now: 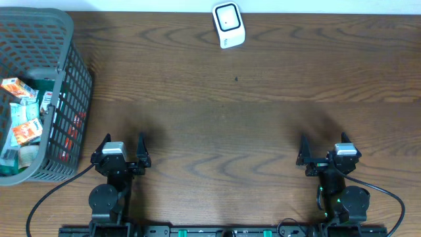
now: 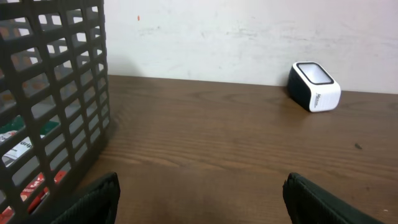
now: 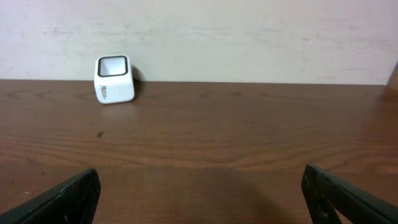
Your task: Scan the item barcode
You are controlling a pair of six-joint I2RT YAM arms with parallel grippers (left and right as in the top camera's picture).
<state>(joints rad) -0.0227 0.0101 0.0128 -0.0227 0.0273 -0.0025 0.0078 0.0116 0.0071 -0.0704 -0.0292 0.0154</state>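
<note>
Both pincers gape wide, holding nothing, at the near edge: left pincer [image 1: 123, 140] just beside the grey basket [image 1: 64, 71], right pincer [image 1: 323, 141] well apart. The packets [image 1: 24, 126] lie heaped inside the basket, behind its mesh wall. The white scanner [image 1: 228, 24] sits far across the brown surface [image 1: 217, 118].

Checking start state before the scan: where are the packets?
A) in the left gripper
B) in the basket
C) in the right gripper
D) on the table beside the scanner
B: the packets lie inside the basket; the left gripper and right gripper are open and empty.
</note>
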